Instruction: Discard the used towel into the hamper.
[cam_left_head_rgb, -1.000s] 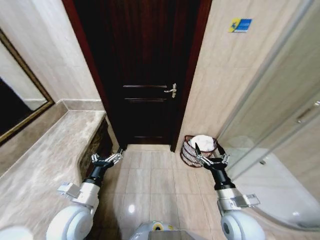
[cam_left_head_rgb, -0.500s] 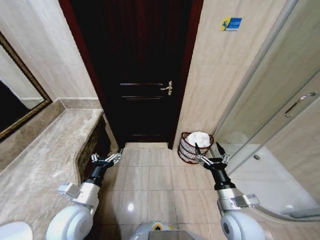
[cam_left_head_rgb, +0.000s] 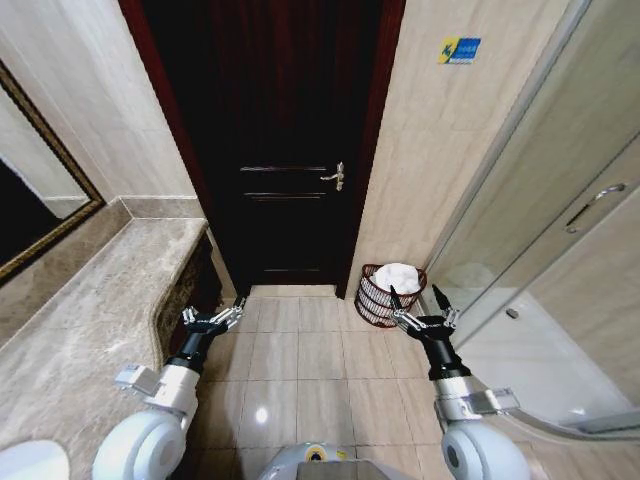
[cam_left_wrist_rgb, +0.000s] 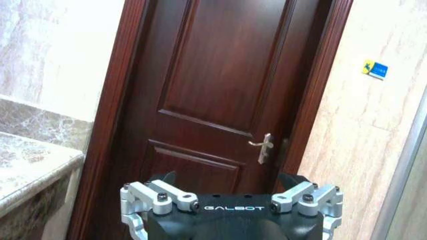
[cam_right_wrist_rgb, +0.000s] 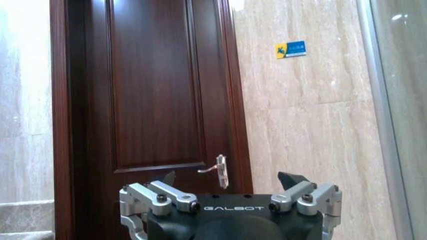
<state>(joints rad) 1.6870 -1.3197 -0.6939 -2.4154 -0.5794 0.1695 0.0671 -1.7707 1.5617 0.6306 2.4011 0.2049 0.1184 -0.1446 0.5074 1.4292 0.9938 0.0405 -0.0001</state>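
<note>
Against the tiled wall to the right of the dark door (cam_left_head_rgb: 290, 150), on the floor (cam_left_head_rgb: 300, 360), stands the hamper (cam_left_head_rgb: 385, 297), a small open-weave basket; we see a white towel (cam_left_head_rgb: 398, 277) bunched inside it, mounded above the rim. We judge the discard as done or nearly so, since the towel lies wholly within the hamper and nothing white hangs over the side or lies on the tiles. Just in front of the hamper our right hand (cam_left_head_rgb: 420, 307) hovers with its fingers spread and nothing between them; in the right wrist view that hand (cam_right_wrist_rgb: 230, 187) likewise stands released. Our left hand (cam_left_head_rgb: 213, 317) hangs beside the marble tabletop (cam_left_head_rgb: 90, 310), also released and holding nothing, as the left wrist view confirms (cam_left_wrist_rgb: 230, 187). What remains, we judge, is only to draw clear.
</note>
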